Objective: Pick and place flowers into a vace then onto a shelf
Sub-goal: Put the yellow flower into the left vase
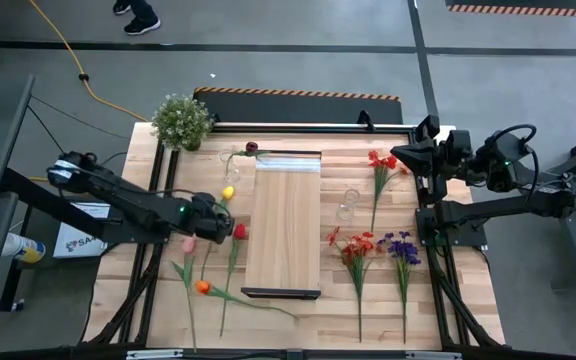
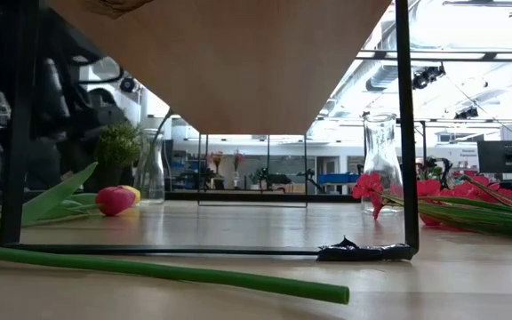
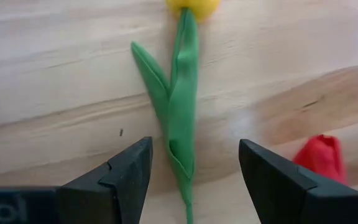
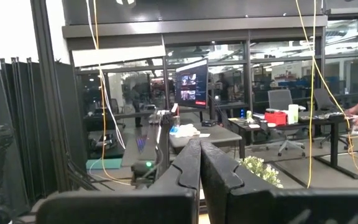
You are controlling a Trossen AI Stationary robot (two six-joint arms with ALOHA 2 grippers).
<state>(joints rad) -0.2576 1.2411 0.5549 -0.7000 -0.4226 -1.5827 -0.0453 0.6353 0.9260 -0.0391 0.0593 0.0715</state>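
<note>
Left gripper: dark, angular two-finger tool, spread apart just above the tabletop, straddling the stem of the yellow tulip; nothing pinched.
Yellow tulip: smooth green plastic stem with a long pointed leaf, rounded yellow head at the far end; flat on the wood between the fingers.
Red tulip: glossy, egg-shaped bud lying just beside one finger.
Other flowers: pink and orange tulips flat on the left half of the table; red-petalled sprays and a purple cluster on the right half.
Shelf: long, narrow board of pale grained wood on a thin black frame, mid-table, between the two flower groups.
Glass vases: clear, bulbous; one by the shelf's far corner with a maroon tulip at its mouth, one right of the shelf.
Right gripper: fingers pressed together, empty, raised at the table's right edge.
Tabletop: wide planks of light wood.
</note>
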